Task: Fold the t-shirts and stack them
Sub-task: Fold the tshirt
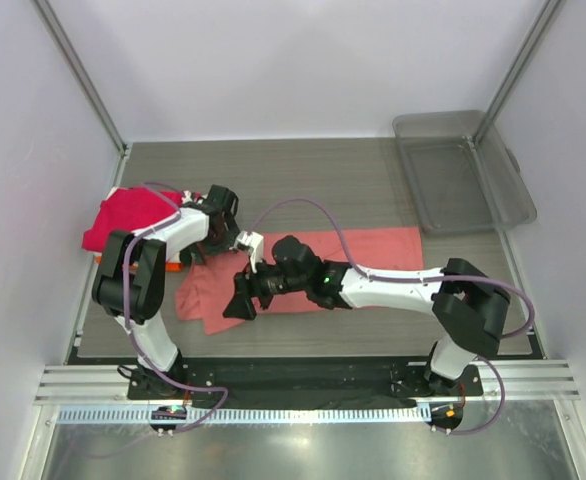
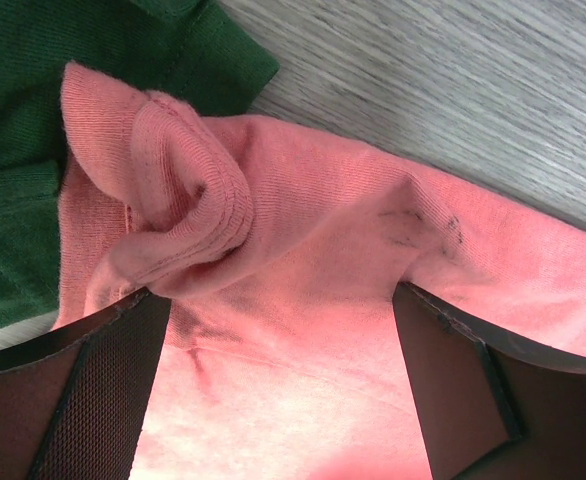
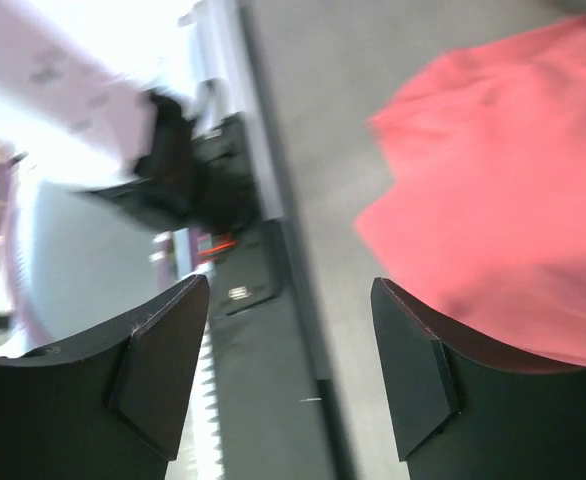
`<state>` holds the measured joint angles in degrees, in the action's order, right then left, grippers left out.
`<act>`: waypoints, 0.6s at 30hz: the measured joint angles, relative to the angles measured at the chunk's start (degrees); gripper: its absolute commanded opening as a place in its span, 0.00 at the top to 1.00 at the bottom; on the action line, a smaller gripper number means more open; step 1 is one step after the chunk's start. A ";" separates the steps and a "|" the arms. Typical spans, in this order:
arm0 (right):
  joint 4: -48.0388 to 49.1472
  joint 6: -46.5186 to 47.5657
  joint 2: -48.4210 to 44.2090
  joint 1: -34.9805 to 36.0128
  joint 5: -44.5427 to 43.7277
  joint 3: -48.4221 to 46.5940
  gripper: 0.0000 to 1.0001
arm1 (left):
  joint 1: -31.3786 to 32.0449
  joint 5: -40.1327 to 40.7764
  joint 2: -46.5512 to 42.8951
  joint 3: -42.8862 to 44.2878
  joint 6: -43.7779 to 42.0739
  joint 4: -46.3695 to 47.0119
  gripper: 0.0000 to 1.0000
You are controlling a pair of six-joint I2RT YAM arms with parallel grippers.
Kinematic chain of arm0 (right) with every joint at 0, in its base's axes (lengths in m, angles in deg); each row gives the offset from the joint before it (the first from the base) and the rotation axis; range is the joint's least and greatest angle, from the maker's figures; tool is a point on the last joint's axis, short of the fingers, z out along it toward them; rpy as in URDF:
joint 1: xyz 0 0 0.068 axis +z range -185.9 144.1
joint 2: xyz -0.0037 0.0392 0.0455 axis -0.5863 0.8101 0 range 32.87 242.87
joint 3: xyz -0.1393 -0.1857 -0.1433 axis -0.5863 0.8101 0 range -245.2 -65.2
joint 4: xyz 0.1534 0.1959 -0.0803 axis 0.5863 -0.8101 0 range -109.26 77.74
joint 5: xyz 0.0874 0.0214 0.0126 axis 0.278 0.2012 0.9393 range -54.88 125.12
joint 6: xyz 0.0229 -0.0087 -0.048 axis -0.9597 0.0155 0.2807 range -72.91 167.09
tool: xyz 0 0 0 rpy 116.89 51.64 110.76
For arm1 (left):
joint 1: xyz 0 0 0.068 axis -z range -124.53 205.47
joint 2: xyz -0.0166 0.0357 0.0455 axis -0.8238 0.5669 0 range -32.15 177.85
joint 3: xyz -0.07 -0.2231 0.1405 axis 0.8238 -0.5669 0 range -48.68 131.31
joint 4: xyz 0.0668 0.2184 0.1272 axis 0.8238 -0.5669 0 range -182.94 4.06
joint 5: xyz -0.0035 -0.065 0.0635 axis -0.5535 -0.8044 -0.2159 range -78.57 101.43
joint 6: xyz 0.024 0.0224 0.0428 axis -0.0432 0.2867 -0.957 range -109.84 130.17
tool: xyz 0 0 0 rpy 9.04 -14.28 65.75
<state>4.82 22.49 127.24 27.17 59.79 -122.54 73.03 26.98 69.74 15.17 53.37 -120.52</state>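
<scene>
Right arm (image 1: 393,285) over coral t-shirt (image 1: 373,245), green t-shirt (image 2: 13,120) seemingly beneath, bin (image 1: 463,175)

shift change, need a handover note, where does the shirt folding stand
Left gripper: open, low over a bunched edge of the coral shirt, beside the green shirt.
Right gripper: open, holding nothing, by the coral shirt's left end.
Magenta-red shirt: heaped at far left.
Done: no finished stack visible.
Left: fold the coral shirt, then the others, and stack.
</scene>
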 measured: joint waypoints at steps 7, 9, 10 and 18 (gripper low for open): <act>-6.97 6.43 9.68 -8.63 1.44 -6.86 0.26 | -0.02 -0.02 -0.20 -0.31 -0.09 0.39 0.07; -8.92 8.17 13.49 -10.38 2.49 -9.75 0.26 | -0.02 -0.02 -0.20 -0.31 -0.13 0.42 0.07; -9.97 8.87 15.08 -10.97 3.39 -11.13 0.26 | -0.02 -0.04 -0.20 -0.31 -0.15 0.42 0.07; -12.57 12.59 24.15 -11.72 10.38 -19.74 0.27 | -0.07 -0.13 -0.20 -0.31 -0.15 0.42 0.07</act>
<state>-7.75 35.08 151.39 15.46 70.17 -142.28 72.96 26.85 69.54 14.86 53.21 -120.11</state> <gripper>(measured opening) 0.739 0.929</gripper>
